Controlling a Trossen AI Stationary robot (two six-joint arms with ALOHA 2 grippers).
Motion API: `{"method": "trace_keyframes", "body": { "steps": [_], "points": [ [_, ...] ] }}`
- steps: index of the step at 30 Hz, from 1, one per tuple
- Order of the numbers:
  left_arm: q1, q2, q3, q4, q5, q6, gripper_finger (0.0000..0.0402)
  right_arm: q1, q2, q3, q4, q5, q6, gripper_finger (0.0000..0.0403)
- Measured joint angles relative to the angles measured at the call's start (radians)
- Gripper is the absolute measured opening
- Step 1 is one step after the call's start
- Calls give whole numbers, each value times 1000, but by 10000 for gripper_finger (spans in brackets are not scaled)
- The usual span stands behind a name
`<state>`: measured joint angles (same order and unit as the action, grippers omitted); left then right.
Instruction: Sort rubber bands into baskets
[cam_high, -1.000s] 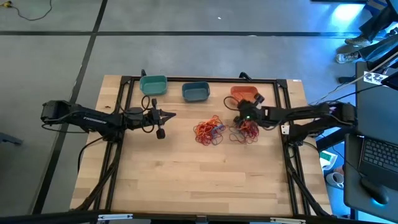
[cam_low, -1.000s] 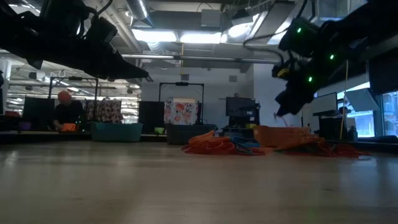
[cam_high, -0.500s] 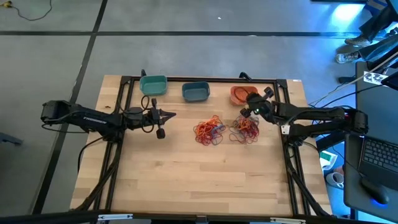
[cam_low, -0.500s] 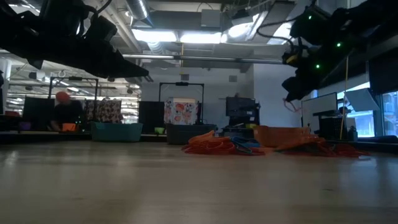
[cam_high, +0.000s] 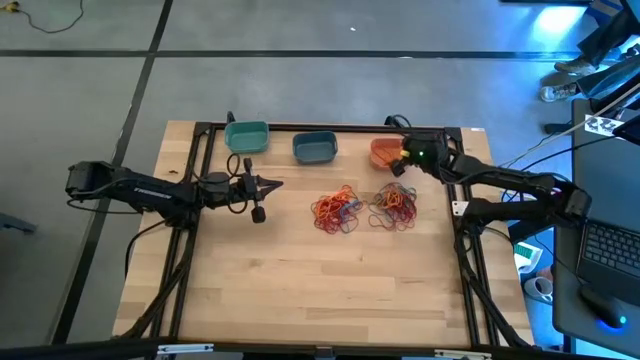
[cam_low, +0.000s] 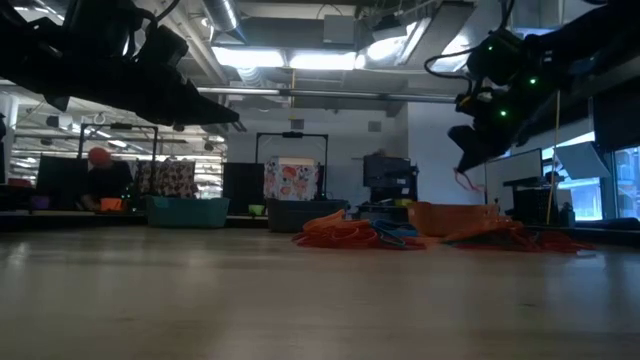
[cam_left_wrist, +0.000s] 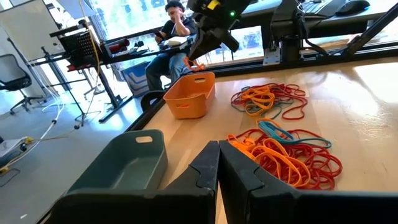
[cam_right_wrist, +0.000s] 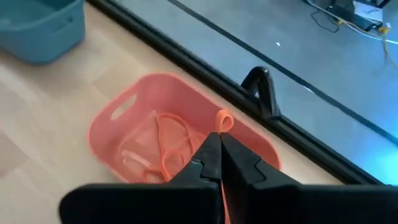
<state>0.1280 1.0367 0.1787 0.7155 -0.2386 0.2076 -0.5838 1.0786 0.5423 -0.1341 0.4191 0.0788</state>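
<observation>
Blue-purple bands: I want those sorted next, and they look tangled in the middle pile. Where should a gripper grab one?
From above, pinch a blue-purple band where its loop lies on top of the middle pile, clear of the orange strands.

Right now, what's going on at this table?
The right gripper, shut on an orange rubber band, hangs over the orange basket, which already holds a few bands. Two piles of rubber bands lie mid-table. The left gripper waits shut near the teal basket.
</observation>
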Motion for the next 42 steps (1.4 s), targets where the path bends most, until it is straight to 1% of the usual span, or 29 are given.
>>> {"method": "trace_keyframes", "body": {
  "steps": [3, 5, 7, 11, 13, 15, 17, 19, 21, 23, 28, 31, 36, 39, 42],
  "points": [
    [0, 0, 0, 0, 0, 0, 5, -23, 0, 0, 18, -36, 20, 9],
    [0, 0, 0, 0, 0, 1, 5, -28, 0, 0, 20, -48, 21, 23],
    [0, 0, 0, 0, 0, 0, 5, -26, 4, 0, 21, -48, 21, 48],
    [0, 0, 0, -1, 0, 1, 5, -26, 5, 0, 18, -47, 20, 109],
    [0, 0, 0, -1, 0, 1, 5, -26, 5, 0, 18, -68, 21, 136],
    [0, 0, 0, -1, 0, 1, 5, -25, 5, 0, 14, -151, 21, 154],
    [0, 0, 0, -1, 0, 1, 5, -23, 5, 0, 11, -288, 21, 165],
    [0, 0, 0, -1, 0, 1, 5, 4, 5, 0, 12, -418, 21, 169],
    [0, 0, 0, -2, 0, 0, 5, 44, 5, 0, 11, -489, 20, 168],
    [0, 0, 0, -2, 0, 0, 5, 88, 5, 0, -1, -518, 20, 165],
    [0, 0, 0, -2, 0, 0, 5, 192, 5, 0, -85, -517, 28, 157],
    [0, 0, 0, -2, 0, -1, 5, 246, 5, 0, -151, -499, 77, 154],
    [0, 0, 0, -2, 0, -2, 5, 340, 5, 0, -266, -392, 184, 154],
    [0, 0, 0, -2, 0, -3, 5, 391, 5, 0, -299, -325, 227, 153],
    [0, 0, 0, -2, 0, -3, 5, 425, 5, 0, -311, -280, 237, 153]
  ]
}}
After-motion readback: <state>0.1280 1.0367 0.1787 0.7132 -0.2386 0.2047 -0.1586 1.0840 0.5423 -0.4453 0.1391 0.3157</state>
